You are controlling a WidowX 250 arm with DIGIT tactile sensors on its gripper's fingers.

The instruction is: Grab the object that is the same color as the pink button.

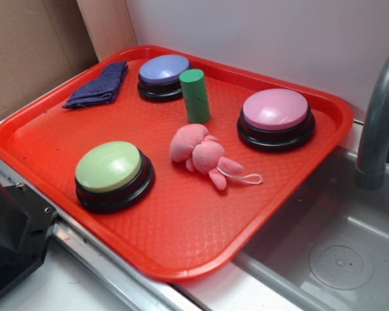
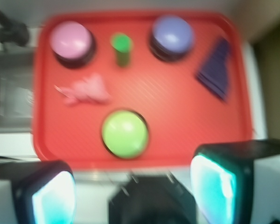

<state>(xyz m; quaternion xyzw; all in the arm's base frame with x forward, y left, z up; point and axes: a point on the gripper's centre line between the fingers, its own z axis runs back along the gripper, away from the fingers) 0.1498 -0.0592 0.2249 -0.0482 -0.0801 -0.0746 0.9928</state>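
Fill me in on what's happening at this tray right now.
Nothing is being handled yet. The gripper hangs open above the near edge of the red tray, holding nothing. Its target, the pink plush toy, lies untouched mid-tray between the pink button and the green button, beside the upright green cylinder.

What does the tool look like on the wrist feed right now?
The tool shows as two black-framed fingers with glowing cyan-white inner faces, mounted on white blocks. The feed is blurred; no cables or markings are readable.
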